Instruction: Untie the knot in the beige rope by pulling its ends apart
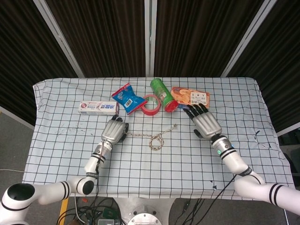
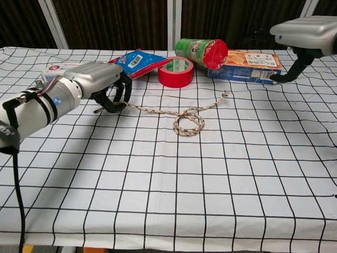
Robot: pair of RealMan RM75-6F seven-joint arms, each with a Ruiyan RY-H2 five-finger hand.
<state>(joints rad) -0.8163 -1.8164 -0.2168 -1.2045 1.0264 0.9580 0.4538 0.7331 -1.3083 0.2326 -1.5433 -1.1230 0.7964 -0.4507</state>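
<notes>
The beige rope (image 1: 156, 140) lies on the checked tablecloth with a loose knot (image 2: 189, 120) near its middle. My left hand (image 1: 114, 130) is at the rope's left end, fingers curled around it (image 2: 108, 89). The rope's right end (image 2: 226, 95) lies free on the cloth, pointing toward the biscuit box. My right hand (image 1: 204, 123) hovers to the right of that free end, fingers spread and holding nothing. In the chest view the right hand (image 2: 305, 34) shows high at the top right, above the table.
Along the back stand a toothpaste box (image 1: 97, 108), a blue snack bag (image 1: 126, 97), a red tape roll (image 2: 176, 72), a green can on its side (image 2: 200, 51) and an orange biscuit box (image 2: 247, 64). The table's front edge (image 2: 168, 243) is near.
</notes>
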